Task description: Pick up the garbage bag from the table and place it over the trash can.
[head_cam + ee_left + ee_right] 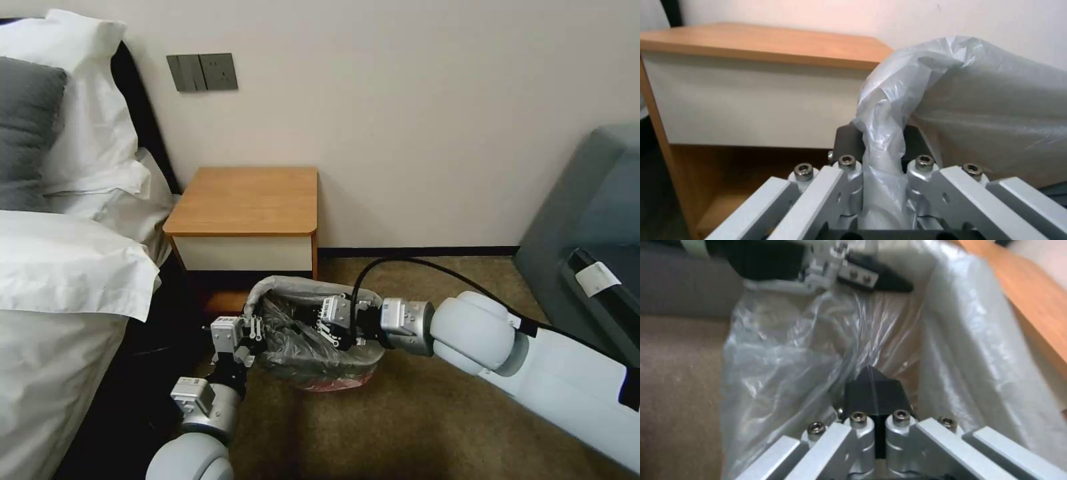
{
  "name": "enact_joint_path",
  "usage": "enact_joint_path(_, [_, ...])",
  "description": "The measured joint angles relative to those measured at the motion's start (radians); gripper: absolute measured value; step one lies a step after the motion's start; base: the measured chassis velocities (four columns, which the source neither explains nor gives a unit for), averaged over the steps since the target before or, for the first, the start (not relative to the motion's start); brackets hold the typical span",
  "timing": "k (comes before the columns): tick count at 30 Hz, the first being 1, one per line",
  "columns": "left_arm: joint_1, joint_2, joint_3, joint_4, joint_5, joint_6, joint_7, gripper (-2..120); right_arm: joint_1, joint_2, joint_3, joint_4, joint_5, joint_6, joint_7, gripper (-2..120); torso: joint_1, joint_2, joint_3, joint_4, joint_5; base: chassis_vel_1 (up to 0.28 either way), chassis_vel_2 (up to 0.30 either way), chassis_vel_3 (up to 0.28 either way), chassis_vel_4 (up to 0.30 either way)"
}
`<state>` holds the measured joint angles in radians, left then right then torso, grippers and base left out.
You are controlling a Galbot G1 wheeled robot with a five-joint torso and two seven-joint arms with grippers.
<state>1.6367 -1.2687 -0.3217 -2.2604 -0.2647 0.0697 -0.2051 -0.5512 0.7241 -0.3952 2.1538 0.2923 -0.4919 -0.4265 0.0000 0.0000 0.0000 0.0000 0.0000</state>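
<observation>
Between the jaws of our left gripper (882, 186) runs a twisted fold of the garbage bag (960, 100); the jaws are pinched onto that plastic at the bin's left rim. Our right gripper (875, 396) has its dark fingertips (873, 390) pressed together down inside the lined opening, and a thin crease of the film seems caught between them, though we cannot tell for certain. From the head view, the left gripper (248, 331) sits at the bag's left edge and the right gripper (325, 321) reaches in from the right side. The garbage bag (300, 347) is draped over the trash can (333, 381), which stands on the carpet (413, 427) just before the nightstand (247, 200), beside the bed (60, 280).
</observation>
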Motion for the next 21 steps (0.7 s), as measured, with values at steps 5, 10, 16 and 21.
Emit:
enact_joint_path(5, [0.004,-0.006,0.002,0.000,0.046,-0.014,0.024,7,0.006,0.013,-0.027,-0.019,-0.033,-0.015,0.000,0,0.000,0.000,0.000,0.0000,0.0000,0.000,0.000,0.000,0.000])
enact_joint_path(10, [0.012,-0.018,0.009,-0.009,0.087,-0.021,0.045,7,0.006,0.028,-0.059,-0.039,-0.078,-0.032,0.017,0,0.000,0.000,0.000,0.0000,-0.0001,0.000,0.000,0.000,0.000])
enact_joint_path(16, [0.017,-0.026,0.022,-0.017,0.103,-0.021,0.049,7,0.006,0.047,-0.080,-0.046,-0.118,-0.068,0.036,0,0.000,0.000,0.000,0.0000,0.0000,0.000,0.000,0.000,0.000])
enact_joint_path(21, [0.021,-0.029,0.026,-0.024,0.105,-0.022,0.055,7,0.009,0.062,-0.097,-0.057,-0.146,-0.094,0.039,0,0.000,0.000,0.000,0.0000,0.0000,0.000,0.000,0.000,0.000])
